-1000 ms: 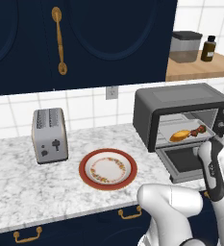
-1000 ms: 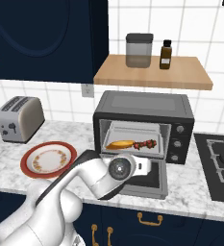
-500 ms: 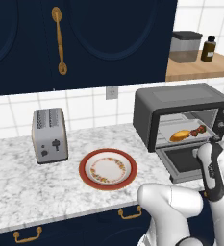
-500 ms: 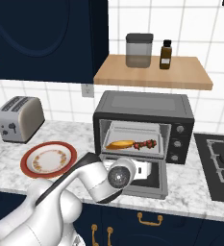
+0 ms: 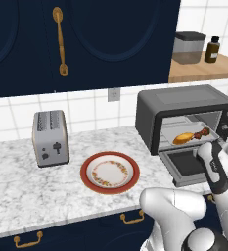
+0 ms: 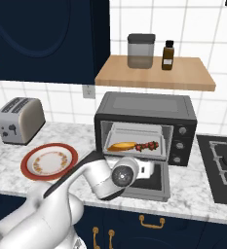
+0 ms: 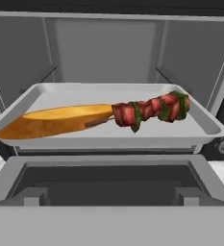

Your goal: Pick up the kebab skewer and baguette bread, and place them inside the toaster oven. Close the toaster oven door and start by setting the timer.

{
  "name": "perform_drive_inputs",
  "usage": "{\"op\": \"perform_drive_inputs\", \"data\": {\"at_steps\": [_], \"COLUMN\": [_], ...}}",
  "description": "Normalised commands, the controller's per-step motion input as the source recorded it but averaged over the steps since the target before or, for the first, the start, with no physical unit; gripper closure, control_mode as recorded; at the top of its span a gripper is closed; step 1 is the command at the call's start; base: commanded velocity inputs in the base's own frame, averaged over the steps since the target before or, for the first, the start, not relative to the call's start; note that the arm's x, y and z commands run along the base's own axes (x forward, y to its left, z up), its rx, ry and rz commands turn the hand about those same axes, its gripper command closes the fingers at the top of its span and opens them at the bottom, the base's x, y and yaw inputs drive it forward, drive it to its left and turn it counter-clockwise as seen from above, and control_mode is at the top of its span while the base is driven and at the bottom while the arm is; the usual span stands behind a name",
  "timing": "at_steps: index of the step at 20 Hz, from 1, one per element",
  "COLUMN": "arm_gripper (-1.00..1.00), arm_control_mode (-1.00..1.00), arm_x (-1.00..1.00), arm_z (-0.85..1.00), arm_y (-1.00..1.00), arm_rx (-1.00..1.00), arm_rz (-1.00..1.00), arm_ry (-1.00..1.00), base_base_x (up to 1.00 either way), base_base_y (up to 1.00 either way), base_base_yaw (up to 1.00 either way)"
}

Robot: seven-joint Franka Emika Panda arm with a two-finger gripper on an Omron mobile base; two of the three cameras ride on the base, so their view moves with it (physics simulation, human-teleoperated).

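With the baguette bread point(image 7: 56, 120) and kebab skewer point(image 7: 149, 110) lying on the tray point(image 7: 205, 126) inside the toaster oven point(image 6: 146, 109), the spread, empty pincer has drawn back over the dropped toaster oven door point(image 6: 160, 182), which seems next to close.

Toaster oven: large dark grey boxy oven point(image 6: 145, 108), seated on the marble counter.
Door: dark grey drop-down panel point(image 6: 149, 181), lowered flat.
Baguette: golden-orange oblong loaf point(image 7: 56, 119), laid on the oven's grey tray.
Skewer: red-brown meat chunks on a stick point(image 7: 151, 111), touching the loaf's end.
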Motion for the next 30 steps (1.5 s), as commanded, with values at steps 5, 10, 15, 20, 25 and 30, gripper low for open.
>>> {"op": "perform_drive_inputs", "data": {"at_steps": [5, 10, 15, 20, 25, 30], "arm_gripper": [-1.0, -1.0, -1.0, -1.0, -1.0, -1.0], "arm_control_mode": [-1.0, -1.0, -1.0, -1.0, -1.0, -1.0], "arm_x": [0.2, 0.2, 0.18, 0.21, 0.21, 0.1], "arm_z": [0.0, 0.0, 0.0, 0.0, 0.0, -0.02], "arm_y": [-0.02, -0.03, -0.01, 0.0, 0.0, 0.0], "arm_rx": [0.02, 0.02, 0.01, 0.0, 0.0, 0.0], "arm_rz": [0.0, 0.0, 0.0, 0.0, 0.0, 0.0], "arm_ry": [0.0, 0.0, 0.0, 0.0, 0.0, 0.0], "base_base_x": [0.0, 0.0, 0.0, 0.0, 0.0, 0.0], "base_base_y": [0.0, 0.0, 0.0, 0.0, 0.0, 0.0], "base_base_yaw": [0.0, 0.0, 0.0, 0.0, 0.0, 0.0]}}
